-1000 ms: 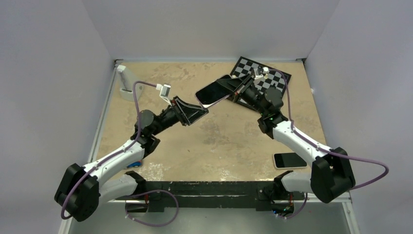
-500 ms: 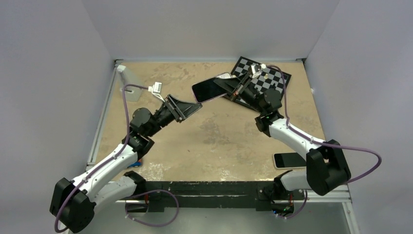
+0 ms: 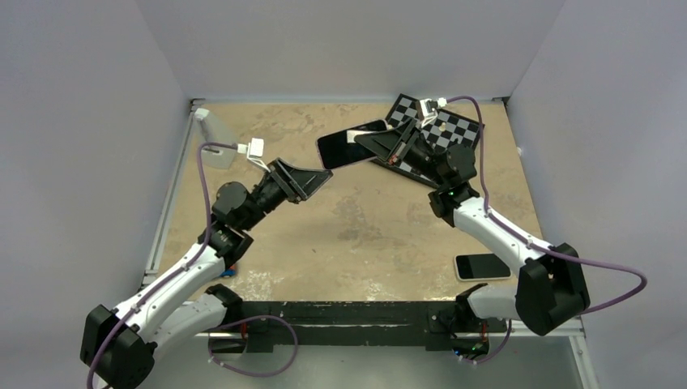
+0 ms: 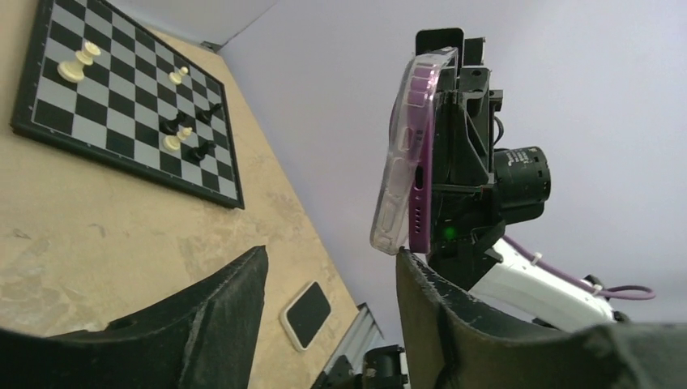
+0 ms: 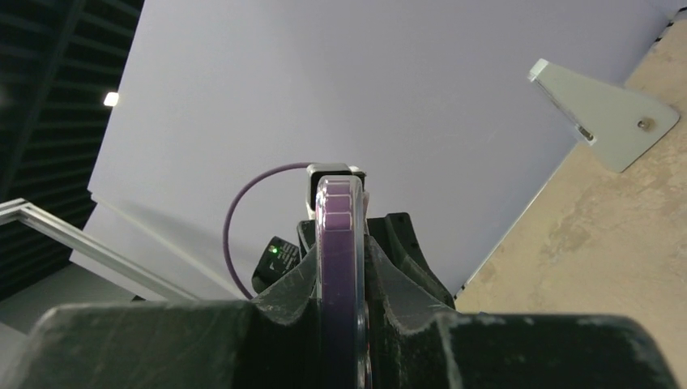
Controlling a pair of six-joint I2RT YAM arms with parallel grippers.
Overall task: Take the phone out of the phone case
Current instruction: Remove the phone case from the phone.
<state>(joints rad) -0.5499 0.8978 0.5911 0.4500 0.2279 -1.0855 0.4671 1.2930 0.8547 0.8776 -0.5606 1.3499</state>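
Phone [image 3: 350, 146] lifted off table just left of chessboard [image 3: 458, 130], screen up, one end clamped in right gripper [image 3: 371, 142]; clear phone case [image 4: 394, 190] on it, wrapping purple edge. Left gripper [image 3: 322, 180] farther left of chessboard, jaws apart, holding nothing, near phone's free end without touching

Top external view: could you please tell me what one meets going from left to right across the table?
White bracket → left gripper → cased phone → chessboard → second phone.
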